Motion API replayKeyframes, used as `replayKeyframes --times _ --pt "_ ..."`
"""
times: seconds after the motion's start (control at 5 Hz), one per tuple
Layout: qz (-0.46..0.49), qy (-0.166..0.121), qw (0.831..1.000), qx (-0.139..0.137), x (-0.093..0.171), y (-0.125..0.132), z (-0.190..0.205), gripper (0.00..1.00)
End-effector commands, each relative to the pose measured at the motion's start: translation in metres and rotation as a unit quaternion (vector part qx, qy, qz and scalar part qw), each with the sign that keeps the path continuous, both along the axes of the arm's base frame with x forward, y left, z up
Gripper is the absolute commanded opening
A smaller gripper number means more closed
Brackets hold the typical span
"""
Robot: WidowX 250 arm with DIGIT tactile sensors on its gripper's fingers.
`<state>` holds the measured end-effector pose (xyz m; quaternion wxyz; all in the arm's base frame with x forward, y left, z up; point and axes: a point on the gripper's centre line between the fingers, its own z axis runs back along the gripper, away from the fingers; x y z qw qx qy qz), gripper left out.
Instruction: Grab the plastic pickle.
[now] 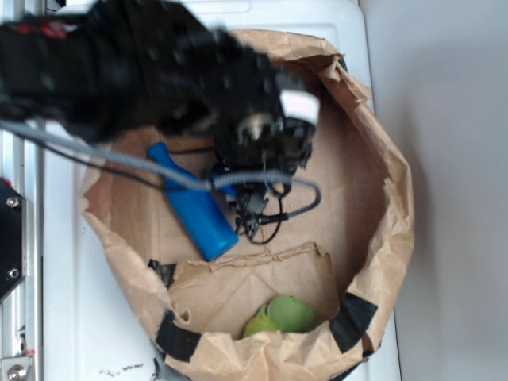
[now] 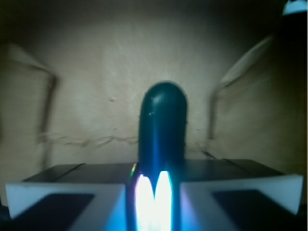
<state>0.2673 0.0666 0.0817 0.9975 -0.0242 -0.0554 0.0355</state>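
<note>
In the wrist view the plastic pickle (image 2: 162, 122), dark green, glossy, with a rounded end, sticks out straight ahead from between my two fingers (image 2: 72, 192), which press on it from left and right. My gripper (image 2: 155, 192) is shut on it above the brown paper floor of the bag. In the exterior view the black arm and gripper (image 1: 252, 194) hang over the middle of the paper bag (image 1: 389, 230); the pickle is hidden there under the gripper.
A bright blue plastic bottle (image 1: 194, 206) lies on the bag floor just left of the gripper. A light green round fruit (image 1: 282, 315) sits at the bag's front wall. The bag's crumpled walls ring everything. A metal rail (image 1: 16, 238) runs along the left.
</note>
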Motion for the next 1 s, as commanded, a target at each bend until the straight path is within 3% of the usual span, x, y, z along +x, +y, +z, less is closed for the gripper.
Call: replayKeyframes --times 0.0,0.2,0.4,0.8 --pt "0.006 -0.022 0.999 -0.038 -0.007 0.014 0.083 0.00" --pt "0.005 -0.023 0.999 -0.032 -0.006 0.013 0.079 0.00" --pt "0.007 -0.021 0.999 -0.023 -0.003 0.011 0.070 1.00" --pt "0.011 -0.010 1.000 -0.004 0.011 0.002 0.018 1.00"
